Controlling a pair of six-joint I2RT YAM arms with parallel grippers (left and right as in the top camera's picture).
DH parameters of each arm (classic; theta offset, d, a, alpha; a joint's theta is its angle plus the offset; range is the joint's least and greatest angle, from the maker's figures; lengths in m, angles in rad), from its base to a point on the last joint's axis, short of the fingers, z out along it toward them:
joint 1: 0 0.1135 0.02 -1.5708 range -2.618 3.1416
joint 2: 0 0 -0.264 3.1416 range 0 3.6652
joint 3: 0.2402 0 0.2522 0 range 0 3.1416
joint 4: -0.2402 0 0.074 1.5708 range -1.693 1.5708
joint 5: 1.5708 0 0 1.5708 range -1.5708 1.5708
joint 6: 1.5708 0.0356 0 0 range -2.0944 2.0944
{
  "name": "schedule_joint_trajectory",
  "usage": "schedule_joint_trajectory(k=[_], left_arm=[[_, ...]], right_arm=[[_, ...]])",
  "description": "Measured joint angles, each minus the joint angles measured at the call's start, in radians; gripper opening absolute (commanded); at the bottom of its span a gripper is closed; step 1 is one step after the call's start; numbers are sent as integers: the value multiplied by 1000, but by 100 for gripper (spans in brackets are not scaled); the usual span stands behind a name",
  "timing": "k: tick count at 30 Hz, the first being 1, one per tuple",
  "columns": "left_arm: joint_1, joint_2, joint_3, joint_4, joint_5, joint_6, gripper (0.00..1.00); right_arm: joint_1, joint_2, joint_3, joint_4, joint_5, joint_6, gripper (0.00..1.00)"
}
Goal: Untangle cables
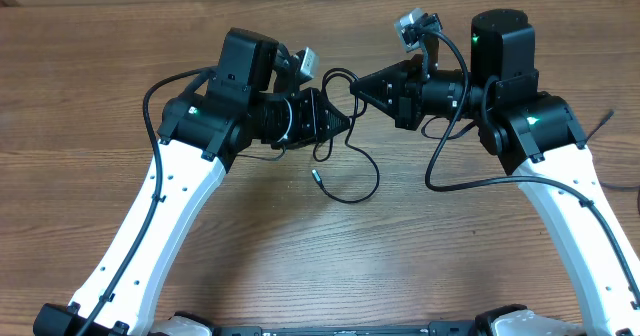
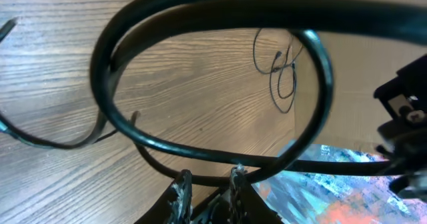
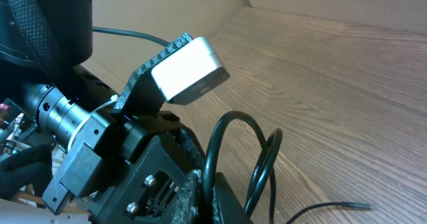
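Note:
A thin black cable [image 1: 377,181] is strung in small loops between my two grippers at the table's middle. From there it trails toward the front and ends in a small plug [image 1: 315,176]. My right gripper [image 1: 355,91] points left and is shut on a strand of the cable [image 3: 233,124], which is pinched between its fingers [image 3: 208,181]. My left gripper [image 1: 340,119] points right, just below it. In the left wrist view the cable [image 2: 267,11] curls big and close to the lens and crosses the tips of the fingers [image 2: 208,179]. They stand slightly apart, with wood showing between.
Thick black wires run along both arms, on the left [image 1: 160,96] and on the right [image 1: 450,176]. The left arm's grey wrist camera [image 3: 187,71] sits close to my right gripper. More thin black loops [image 2: 283,74] lie farther off on the wood. A loose plug end [image 3: 347,204] rests on the table.

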Motion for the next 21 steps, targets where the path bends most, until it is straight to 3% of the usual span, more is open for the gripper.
schedule_joint_trajectory(k=[10,21], left_arm=[[-23,0,0,18,2,50,22],[-61,0,0,43,1,97,22]], right_arm=[[0,0,0,43,0,11,4],[0,0,0,137,-1,142,4]])
